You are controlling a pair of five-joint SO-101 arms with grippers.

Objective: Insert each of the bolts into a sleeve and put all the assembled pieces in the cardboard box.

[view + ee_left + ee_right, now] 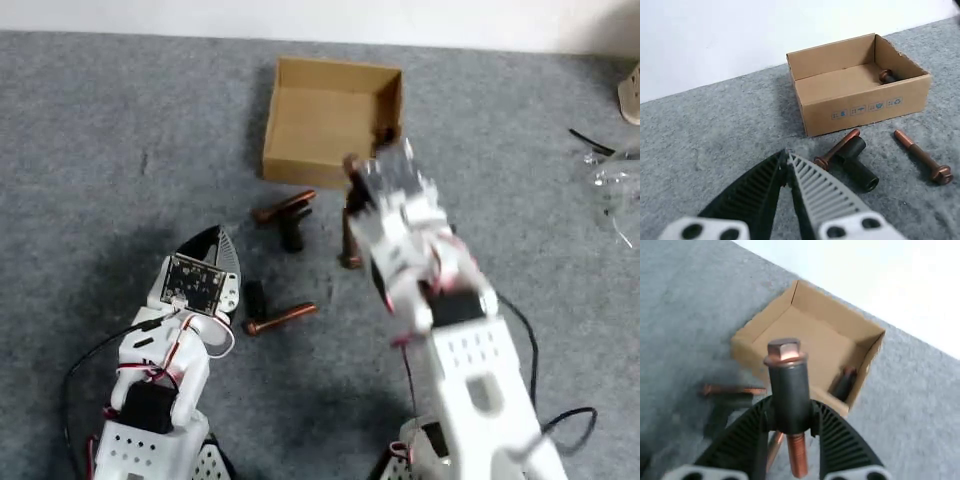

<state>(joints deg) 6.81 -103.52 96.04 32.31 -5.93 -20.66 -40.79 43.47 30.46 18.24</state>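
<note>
Right wrist view: a bolt (784,351) seated in a black sleeve (789,390) is clamped upright by the right gripper (790,412), near the cardboard box (840,307). One assembled piece (844,382) is already lodged in the box's corner. Loose bolts (282,317) and sleeves (256,298) are left on the carpet (100,150), so well over half is judged outstanding. The left gripper (787,162) is closed on nothing.

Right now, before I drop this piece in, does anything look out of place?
Nothing is damaged or spilled. One loose bolt lies at an angle against a sleeve, not through it, in front of the cardboard box. The right gripper holds its assembled piece squarely.
</note>
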